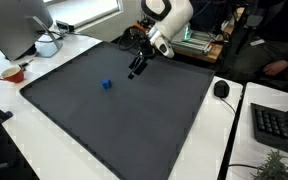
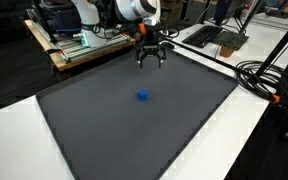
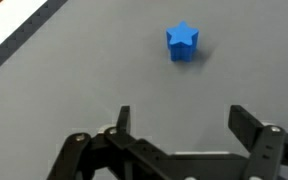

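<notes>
A small blue star-shaped block [image 1: 106, 85] lies on the dark grey mat [image 1: 134, 125]; it also shows in the other exterior view [image 2: 142, 96] and in the wrist view [image 3: 182, 42]. My gripper [image 1: 135, 71] hangs above the mat's far part, apart from the block, seen too in an exterior view [image 2: 150, 61]. In the wrist view its two black fingers [image 3: 180, 122] are spread wide with nothing between them. The block lies ahead of the fingers, not touching them.
A white table carries the mat [image 2: 124, 130]. A monitor [image 1: 19, 25] and a red mug [image 1: 12, 73] stand at one side. A black mouse [image 1: 221, 88] and keyboard [image 1: 276, 125] lie at the other. Black cables [image 2: 264, 80] trail beside the mat.
</notes>
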Robot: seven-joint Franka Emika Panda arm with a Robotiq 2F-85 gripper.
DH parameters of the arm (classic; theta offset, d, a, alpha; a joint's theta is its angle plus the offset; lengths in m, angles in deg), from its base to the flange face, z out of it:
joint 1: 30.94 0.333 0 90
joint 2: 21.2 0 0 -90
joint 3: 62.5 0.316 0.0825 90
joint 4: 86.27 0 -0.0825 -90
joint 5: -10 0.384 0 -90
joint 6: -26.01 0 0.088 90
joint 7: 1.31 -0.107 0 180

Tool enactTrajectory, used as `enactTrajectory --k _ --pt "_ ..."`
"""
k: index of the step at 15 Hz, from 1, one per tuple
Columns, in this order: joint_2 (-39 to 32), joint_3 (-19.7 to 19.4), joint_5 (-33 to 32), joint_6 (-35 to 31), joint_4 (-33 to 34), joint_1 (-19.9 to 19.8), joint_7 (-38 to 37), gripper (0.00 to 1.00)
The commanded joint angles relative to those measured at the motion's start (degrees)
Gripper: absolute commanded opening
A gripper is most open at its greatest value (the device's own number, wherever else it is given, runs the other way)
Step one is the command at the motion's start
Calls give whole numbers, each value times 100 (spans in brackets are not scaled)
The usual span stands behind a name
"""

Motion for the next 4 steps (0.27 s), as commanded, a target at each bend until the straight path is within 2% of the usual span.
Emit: enactTrajectory --k 1,2,3,4 --pt "1470 -47 -617 -1079 -848 -146 -669 100" --pt "1805 -63 -973 -1286 -978 -111 -874 100" --pt "998 -102 -491 -953 -482 -26 -462 100" --pt "1301 -116 -653 -1121 -622 -18 -604 100"
